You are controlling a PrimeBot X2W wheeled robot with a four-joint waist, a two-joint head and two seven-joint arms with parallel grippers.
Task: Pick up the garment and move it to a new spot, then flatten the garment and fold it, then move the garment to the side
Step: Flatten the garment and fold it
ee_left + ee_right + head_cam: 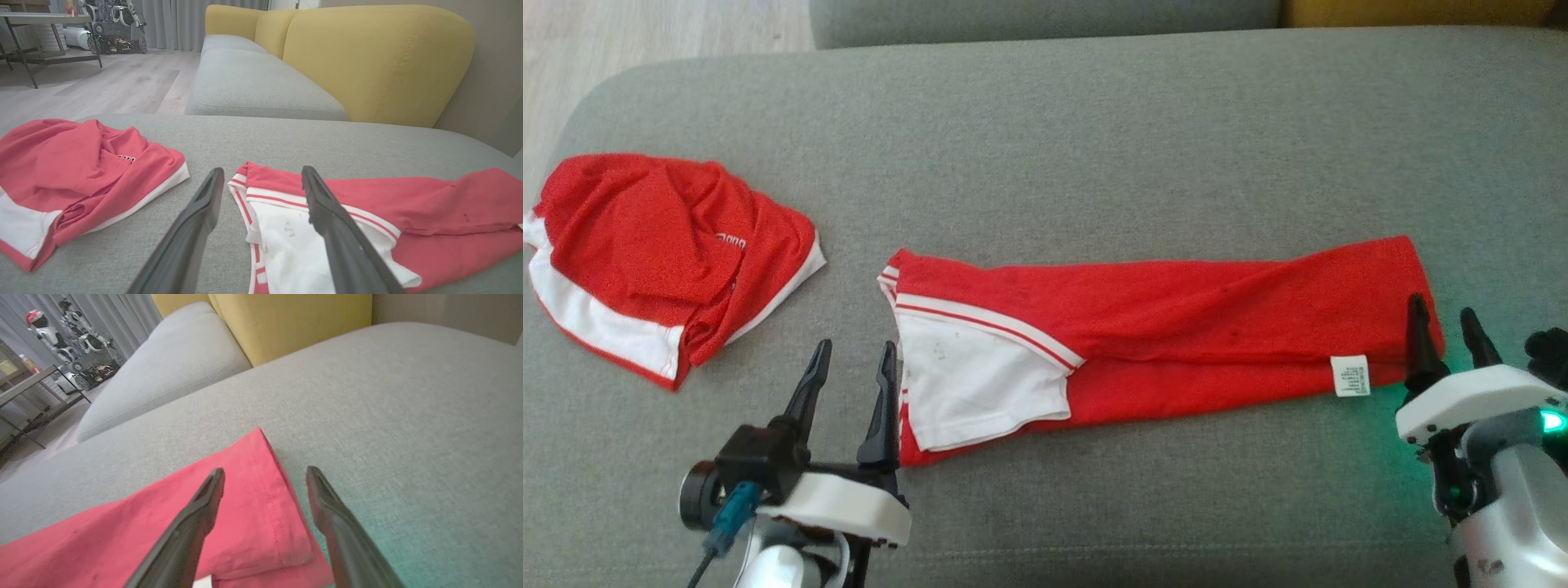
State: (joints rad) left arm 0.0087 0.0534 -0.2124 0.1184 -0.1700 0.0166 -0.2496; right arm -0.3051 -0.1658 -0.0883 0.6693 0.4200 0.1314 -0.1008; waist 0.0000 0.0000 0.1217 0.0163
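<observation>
Left tool (857,347), fingers spread and empty, stands at the white-sleeved left end of the red shirt (1176,327). The right tool (1442,306), likewise spread, straddles its right hem. The shirt lies as a long strip, left to right, on the grey sofa seat (1094,122).

We see bare grey sofa seat (1094,122) open all along behind the long folded garment (1176,318) and in front of it. At the left, a crumpled red garment (662,253) takes up the corner; a clear strip separates the two. A yellow backrest (380,61) rises beyond the far right.
</observation>
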